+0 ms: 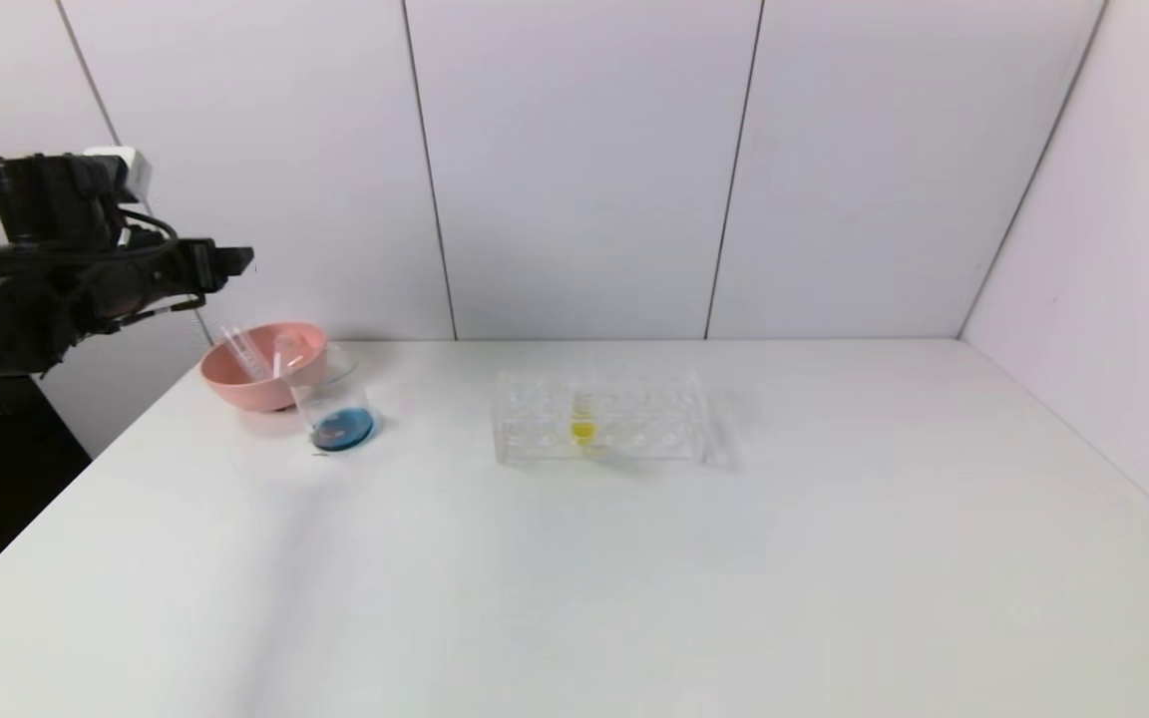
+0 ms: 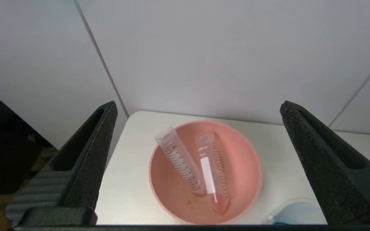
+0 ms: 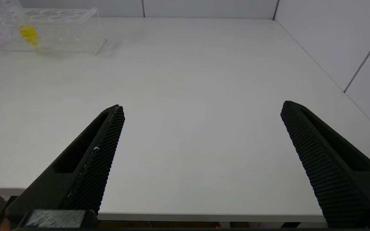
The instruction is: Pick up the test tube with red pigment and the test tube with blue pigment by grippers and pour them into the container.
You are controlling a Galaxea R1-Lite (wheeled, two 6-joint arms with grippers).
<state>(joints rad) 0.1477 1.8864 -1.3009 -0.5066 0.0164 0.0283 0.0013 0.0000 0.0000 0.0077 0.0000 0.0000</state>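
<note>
Your left gripper [image 2: 198, 109] hangs wide-jawed above the bowl [image 1: 235, 384] at the table's [image 1: 634, 578] far left corner; both tubes [image 2: 180, 160] lie inside. Beaker [image 1: 335, 404] stands just clear of the bowl. Right gripper [image 3: 201, 109] gapes over the near edge.

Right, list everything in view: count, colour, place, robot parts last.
table: one, white, fills the workspace.
bowl: one, pink, far left corner of the table.
empty tubes: two, clear with printed marks, lying tilted in the bowl, side by side.
beaker: one, clear glass, blue liquid at the bottom, just right of the bowl.
tube rack: one, clear, table centre.
yellow tube: one, standing in the rack.
left gripper: black, open, raised above the bowl.
right gripper: black, open, over the table's near right edge.
</note>
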